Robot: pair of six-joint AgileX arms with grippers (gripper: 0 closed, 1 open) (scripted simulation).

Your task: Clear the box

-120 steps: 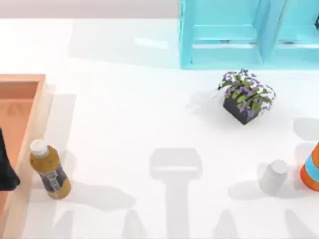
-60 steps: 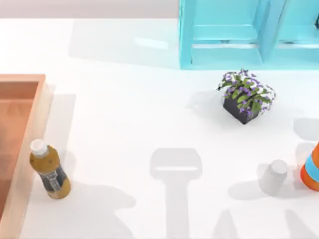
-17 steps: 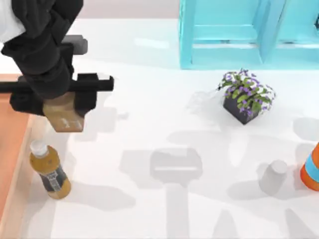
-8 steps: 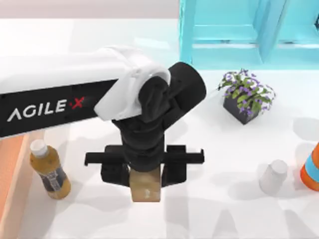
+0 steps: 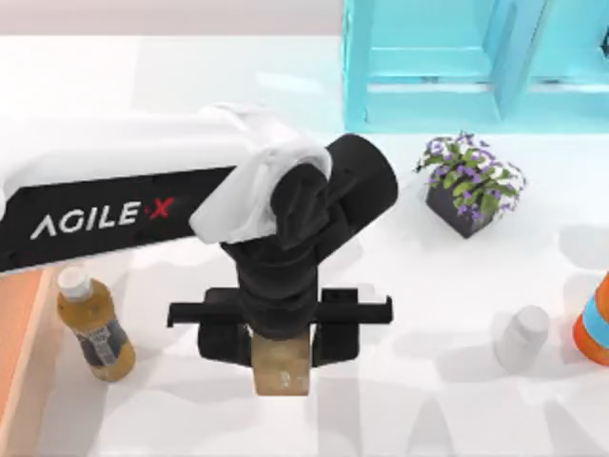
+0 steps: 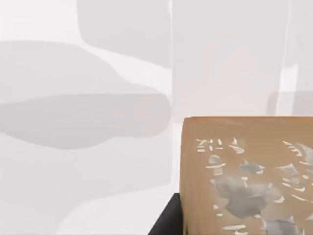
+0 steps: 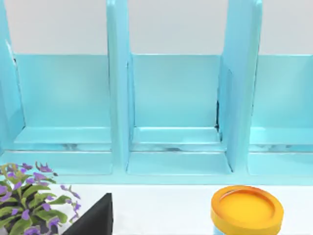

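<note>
The box (image 5: 13, 328) shows as an orange-brown strip with a lighter rim at the top view's left edge. My left gripper (image 5: 281, 367) hangs over the table's front middle, well right of the box, shut on a small brown cube (image 5: 281, 365). In the left wrist view the cube (image 6: 249, 176) bears a silvery pattern, with one dark finger (image 6: 168, 221) against its side and white table below. An amber bottle (image 5: 92, 326) with a white cap stands just right of the box's rim. My right arm is parked, its wrist camera facing the cyan shelf (image 7: 176, 98).
The cyan shelf unit (image 5: 466, 67) stands at the back right. A purple-flowered plant in a dark pot (image 5: 469, 186) sits before it. A small white bottle (image 5: 521, 336) and an orange-and-blue object (image 5: 595, 324) stand front right. An orange-lidded jar (image 7: 247, 209) is near the shelf.
My left arm came in over the box's edge holding the brown cube, then carried it right and forward to the table's front middle. In the last half second it barely shifted.
</note>
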